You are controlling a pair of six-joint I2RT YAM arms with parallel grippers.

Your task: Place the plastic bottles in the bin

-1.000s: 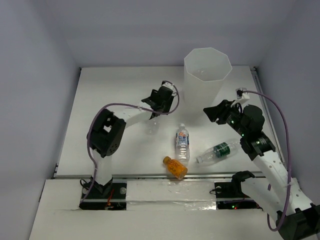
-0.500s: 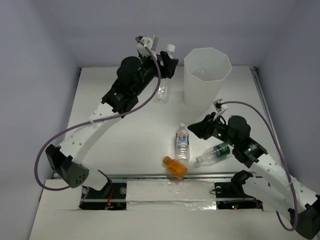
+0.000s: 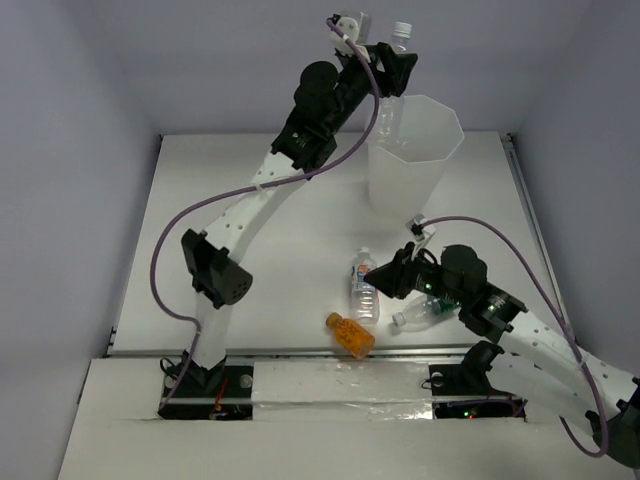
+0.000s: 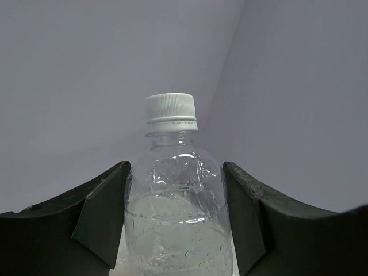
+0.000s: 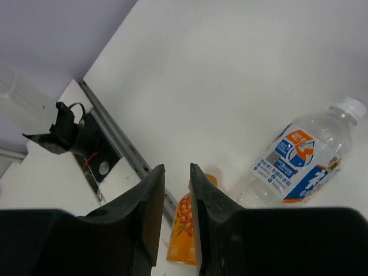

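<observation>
Grips a plain clear bottle [image 4: 175, 230] in the left gripper [image 4: 175, 167], one finger clamped on each side just below the shoulder; holds it upright, white cap [image 4: 170, 109] uppermost, high over the far side of the table [image 3: 250, 200], at the far-left rim of the bin [image 3: 410, 185]; cannot tell from the overhead view whether over the opening or just outside the rim.

Carries the right gripper [image 5: 176, 178] low over the near part of the table; fingers drawn almost together, a thin gap left, nothing between them; points toward an orange bottle [image 5: 183, 230] lying on its side; has a blue-labelled bottle [image 5: 299, 155] lying just beside, cap toward the far side; has a green-labelled bottle [image 3: 425, 312] lying partly hidden under the right arm.
</observation>
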